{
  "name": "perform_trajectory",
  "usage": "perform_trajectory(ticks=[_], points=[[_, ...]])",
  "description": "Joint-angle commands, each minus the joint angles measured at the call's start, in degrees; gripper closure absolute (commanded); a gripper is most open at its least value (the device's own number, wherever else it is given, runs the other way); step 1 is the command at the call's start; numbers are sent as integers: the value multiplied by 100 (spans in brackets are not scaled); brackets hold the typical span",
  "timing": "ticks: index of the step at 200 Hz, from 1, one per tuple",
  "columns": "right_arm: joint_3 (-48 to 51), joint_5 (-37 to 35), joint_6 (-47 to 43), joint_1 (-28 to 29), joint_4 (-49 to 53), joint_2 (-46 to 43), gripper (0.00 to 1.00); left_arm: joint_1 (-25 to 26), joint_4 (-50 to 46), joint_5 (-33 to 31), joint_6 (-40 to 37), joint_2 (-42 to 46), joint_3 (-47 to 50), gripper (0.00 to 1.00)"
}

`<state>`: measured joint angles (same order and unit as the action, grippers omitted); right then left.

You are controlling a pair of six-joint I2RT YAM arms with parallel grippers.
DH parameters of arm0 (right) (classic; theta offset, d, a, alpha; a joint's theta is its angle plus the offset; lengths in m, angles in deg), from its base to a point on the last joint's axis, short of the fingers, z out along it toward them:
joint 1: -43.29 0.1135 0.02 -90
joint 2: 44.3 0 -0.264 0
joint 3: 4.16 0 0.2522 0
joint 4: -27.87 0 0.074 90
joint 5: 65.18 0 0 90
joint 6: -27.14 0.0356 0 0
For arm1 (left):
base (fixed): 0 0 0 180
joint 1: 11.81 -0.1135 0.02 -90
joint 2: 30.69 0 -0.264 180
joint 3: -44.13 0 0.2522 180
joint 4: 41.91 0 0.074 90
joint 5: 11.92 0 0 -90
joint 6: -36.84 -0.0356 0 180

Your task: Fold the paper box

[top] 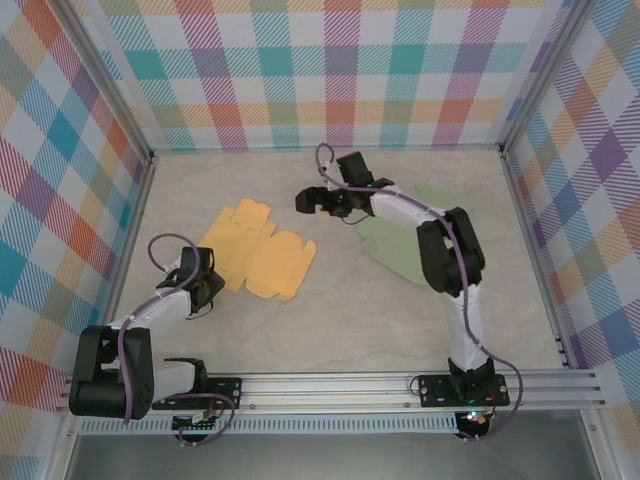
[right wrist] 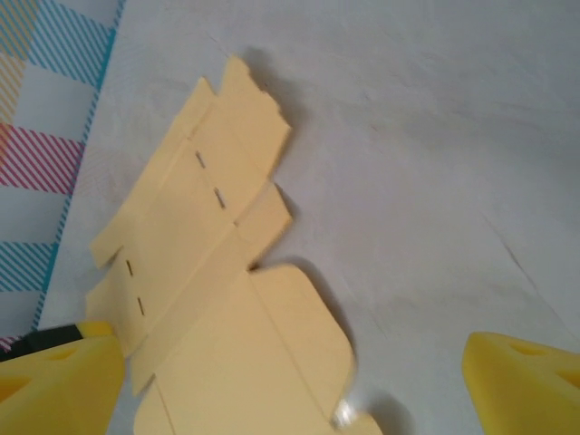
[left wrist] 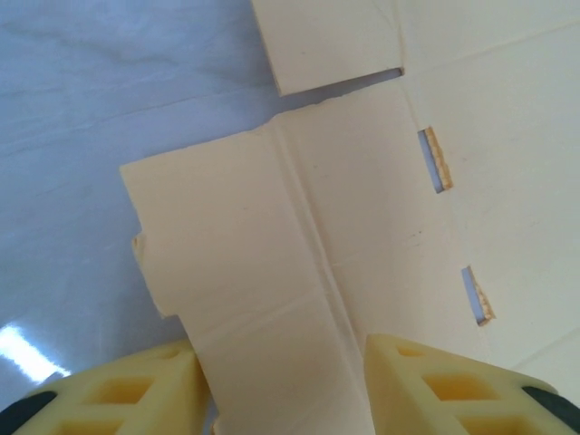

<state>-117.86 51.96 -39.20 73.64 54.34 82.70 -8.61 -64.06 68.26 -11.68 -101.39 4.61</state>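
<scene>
Flap of paper box [left wrist: 272, 254] within half-open left end effector [left wrist: 281, 349]; right end effector [right wrist: 290, 340] wide.

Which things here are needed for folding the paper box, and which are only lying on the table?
For the job:
- paper box, yellow, lying flat
- left gripper, open, fingers either side of a flap
- right gripper, open

Lying about:
- green sheets, right of the box
</scene>
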Motion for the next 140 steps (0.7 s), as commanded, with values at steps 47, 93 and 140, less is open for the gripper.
perform_trajectory(ticks=[47, 93, 140], points=[[-2371, -31, -140, 196, 768, 1712, 7, -26, 1233, 464, -513, -406, -325, 67], [-2895, -461, -357, 187, 1305, 1986, 7, -25, 1329, 764, -798, -1223, -759, 82], [-2452, -813, -466, 164, 1550, 1631, 4, -30, 1392, 1093, -1051, -1489, -1001, 100]])
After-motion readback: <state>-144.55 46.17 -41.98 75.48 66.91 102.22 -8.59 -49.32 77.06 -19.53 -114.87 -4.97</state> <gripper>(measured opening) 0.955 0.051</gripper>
